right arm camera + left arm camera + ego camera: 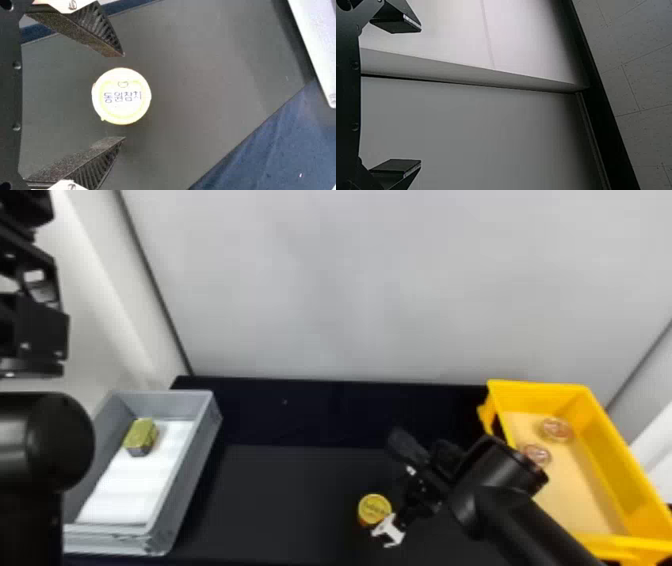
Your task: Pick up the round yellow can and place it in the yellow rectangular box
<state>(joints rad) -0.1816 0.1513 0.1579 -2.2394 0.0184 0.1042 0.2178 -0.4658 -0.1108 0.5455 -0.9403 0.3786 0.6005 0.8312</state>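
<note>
Open right gripper (124, 96) aligned with the round yellow can (121, 96).

The parted fingers are best lowered squarely, kept centred, then closed evenly on the can's sides. In the wrist view, the can lies between the fingertips, ungrasped, on the worktop (280, 500). The yellow rectangular box (537, 392) stands farther right; the left gripper (420, 95) waits, spread and empty.

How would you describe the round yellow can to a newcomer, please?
Find the black tabletop between the grey plastic bin and yellow rectangular plastic box. The round yellow can is there by the right gripper, its top yellow, unlike the box's reddish round items.
</note>
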